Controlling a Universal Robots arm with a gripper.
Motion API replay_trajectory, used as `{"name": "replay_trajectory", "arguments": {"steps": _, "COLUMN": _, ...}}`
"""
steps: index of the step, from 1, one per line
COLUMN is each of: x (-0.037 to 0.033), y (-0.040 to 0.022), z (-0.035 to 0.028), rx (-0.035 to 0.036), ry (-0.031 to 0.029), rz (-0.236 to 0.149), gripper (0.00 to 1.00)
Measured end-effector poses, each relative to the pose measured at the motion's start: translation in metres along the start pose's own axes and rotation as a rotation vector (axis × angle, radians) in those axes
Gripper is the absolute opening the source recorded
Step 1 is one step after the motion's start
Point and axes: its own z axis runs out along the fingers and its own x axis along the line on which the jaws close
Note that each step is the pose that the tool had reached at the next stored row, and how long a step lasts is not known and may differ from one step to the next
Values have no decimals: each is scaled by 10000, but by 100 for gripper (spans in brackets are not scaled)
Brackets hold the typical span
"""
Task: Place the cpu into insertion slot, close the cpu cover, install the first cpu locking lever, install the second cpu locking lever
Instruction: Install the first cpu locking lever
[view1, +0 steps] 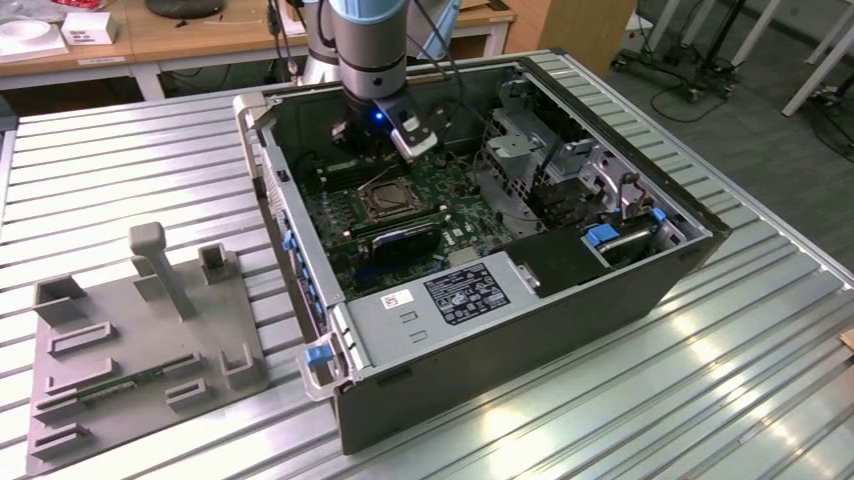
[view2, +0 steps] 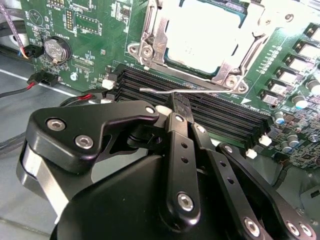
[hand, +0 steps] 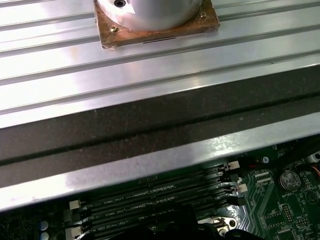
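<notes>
In the second wrist view the pale cpu (view2: 205, 35) lies in the insertion slot (view2: 227, 75). The silver cpu cover (view2: 152, 42) is down around it, its window showing the chip. A thin silver locking lever (view2: 157, 91) sticks out along the socket's edge above the black memory slots (view2: 220, 117). My gripper (view2: 177, 104) has its black fingers (view2: 181, 150) drawn together, shut, with the tips right at that lever. In the exterior view the gripper (view1: 371, 150) hangs inside the open computer case, just behind the socket (view1: 384, 197).
The case (view1: 534, 300) lies open on a ribbed aluminium table (view1: 747, 380), its walls rising around the green motherboard (view1: 441, 215). A drive cage (view1: 534, 160) and cables stand on the exterior view's right. A grey fixture plate (view1: 127, 340) sits on the exterior view's left.
</notes>
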Motion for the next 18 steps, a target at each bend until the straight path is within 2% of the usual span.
{"name": "replay_trajectory", "arguments": {"steps": 10, "x": -2, "y": -11, "z": 44, "rx": 6, "ry": -6, "rz": 23, "gripper": 11}}
{"name": "replay_trajectory", "arguments": {"steps": 18, "x": -11, "y": -14, "z": 67, "rx": 36, "ry": -19, "rz": 42, "gripper": 11}}
